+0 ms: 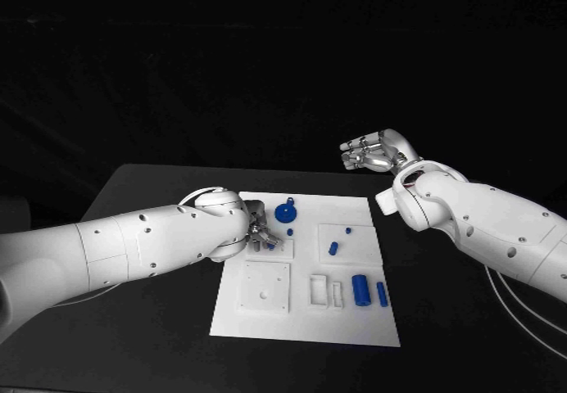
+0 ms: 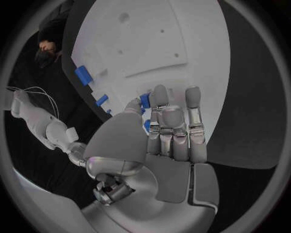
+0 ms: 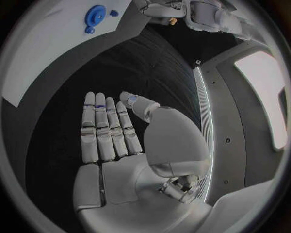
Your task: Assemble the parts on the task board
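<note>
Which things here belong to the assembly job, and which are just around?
Job: board; blue disc; blue cylinder; blue pin; small blue peg; left hand.
Around: black table; right hand, raised off the board.

The right hand is seen with its palm exposed and its fingers extended side by side, nothing being held. Beyond the fingertips the black table is visible. A corner of the white task board is shown, on which a round blue part lies, with a smaller blue piece just beside it.
</note>
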